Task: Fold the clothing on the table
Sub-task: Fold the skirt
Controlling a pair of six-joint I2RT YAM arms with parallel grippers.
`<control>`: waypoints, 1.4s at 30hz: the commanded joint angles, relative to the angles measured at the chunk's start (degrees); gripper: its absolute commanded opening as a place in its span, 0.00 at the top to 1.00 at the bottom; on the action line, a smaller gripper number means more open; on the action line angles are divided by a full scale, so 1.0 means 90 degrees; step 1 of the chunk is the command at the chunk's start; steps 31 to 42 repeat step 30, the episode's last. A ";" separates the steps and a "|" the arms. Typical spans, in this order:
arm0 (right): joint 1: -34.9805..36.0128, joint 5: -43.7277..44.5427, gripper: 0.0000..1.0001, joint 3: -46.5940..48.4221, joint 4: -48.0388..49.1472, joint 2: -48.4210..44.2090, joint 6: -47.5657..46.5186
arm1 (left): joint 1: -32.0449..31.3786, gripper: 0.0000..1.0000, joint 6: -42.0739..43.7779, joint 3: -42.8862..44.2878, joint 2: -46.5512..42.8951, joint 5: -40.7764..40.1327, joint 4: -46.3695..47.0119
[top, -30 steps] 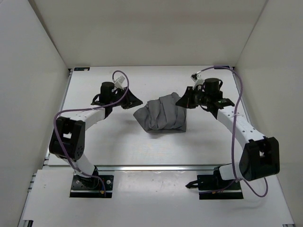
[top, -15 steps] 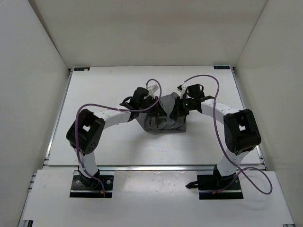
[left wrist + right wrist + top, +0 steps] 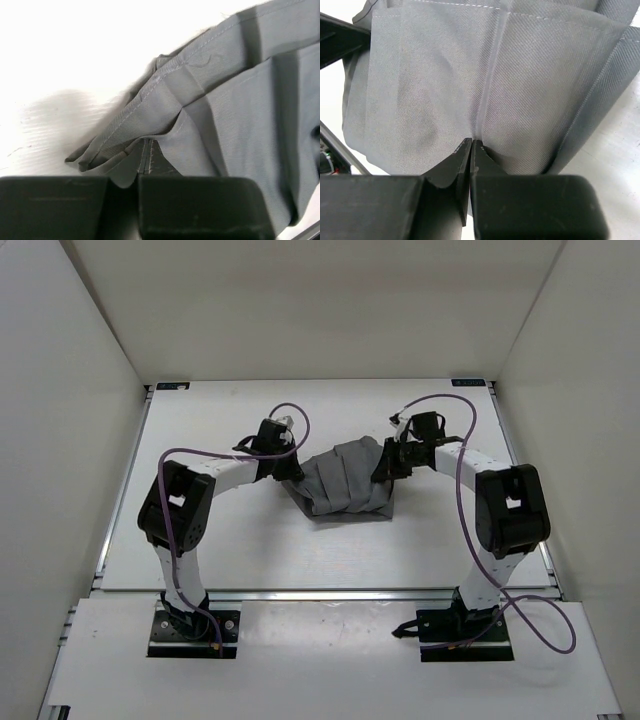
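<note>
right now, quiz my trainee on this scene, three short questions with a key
1. True or false: the skirt lies spread flat on the table.
2. Where is the left gripper? A) at the skirt's left edge B) at its right edge C) away from it, over bare table
3. How do the jaws of the right gripper stand?
Key: 1 false, it is bunched in a heap. 2 A. 3 shut, pinching a crease of the skirt.
</note>
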 commanded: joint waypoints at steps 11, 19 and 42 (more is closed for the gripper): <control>0.0052 0.0444 0.41 0.1193 -0.1171 -0.1049 -0.0238 | 0.0203 0.41 0.1193 0.0824 -0.1625 0.0274 -0.1987; 0.0063 0.1794 0.21 0.0257 -0.2071 -0.2278 0.0035 | -0.0050 0.01 0.1780 -0.0472 -0.3587 -0.0868 -0.2867; -0.0045 0.2106 0.23 -0.1627 -0.2043 -0.3803 0.0475 | -0.0099 0.01 0.1516 -0.1920 -0.4801 -0.0467 -0.3160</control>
